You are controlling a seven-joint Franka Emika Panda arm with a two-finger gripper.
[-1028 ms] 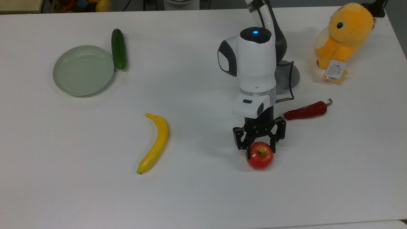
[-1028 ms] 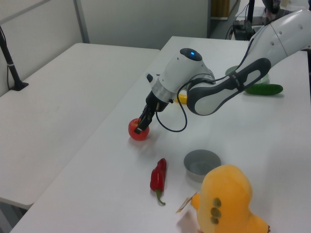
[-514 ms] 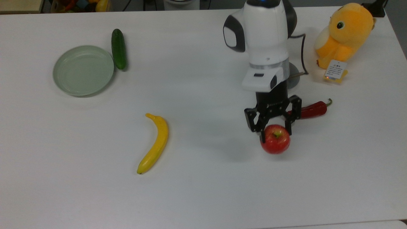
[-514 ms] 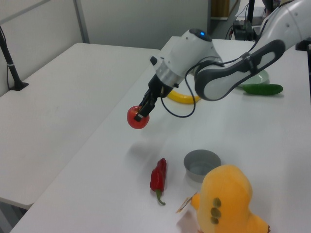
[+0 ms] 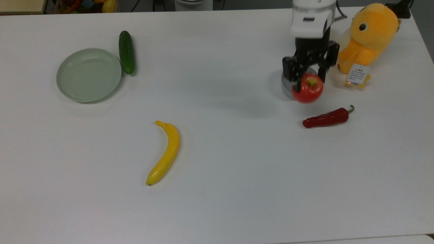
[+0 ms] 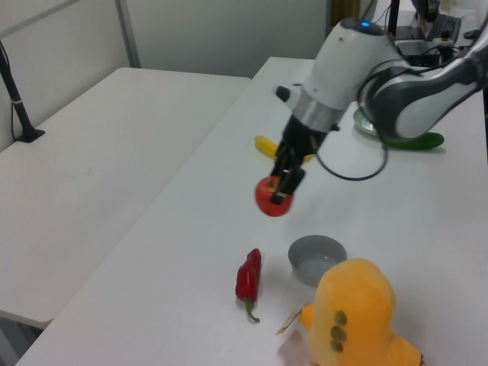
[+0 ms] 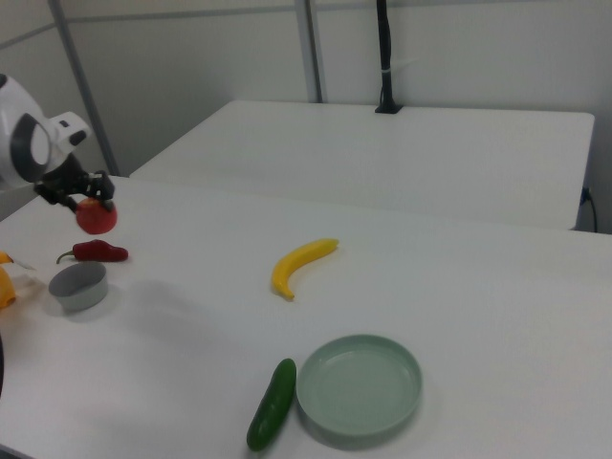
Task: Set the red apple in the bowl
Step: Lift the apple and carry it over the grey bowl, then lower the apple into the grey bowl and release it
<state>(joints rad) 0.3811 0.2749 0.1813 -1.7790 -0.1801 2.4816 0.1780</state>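
Plate (image 5: 89, 75): a pale green plate sits far to the top view's left. Nothing is in it.
Cucumber (image 5: 126, 52): it lies just beside the plate, on the top view's right side of it.
Banana (image 5: 165, 152): it lies alone in the middle of the white table (image 5: 217, 203), well apart from the other things.
Bowl (image 6: 316, 258): the small grey bowl stands near the top view's right. It looks bare inside in the left view. In the top view the arm covers most of it.
Gripper (image 5: 310, 77): the two black fingers are pinching the red apple from both sides.
Red apple (image 5: 308, 88): it is up in the air, off the table, held by the gripper. In the left view it hangs to the left view's left of the bowl and higher than it. In the right view it hangs above the bowl and the chili. I think it is not over the middle of the bowl yet.
Chili pepper (image 5: 326, 119): a long dark red one lies on the table near the bowl.
Toy duck (image 5: 369, 35): the soft yellow toy sits at the top view's far right, near the bowl.
Done: the apple is picked up and carried close to the bowl.
Left to do: move it right over the bowl, go down, and let go.
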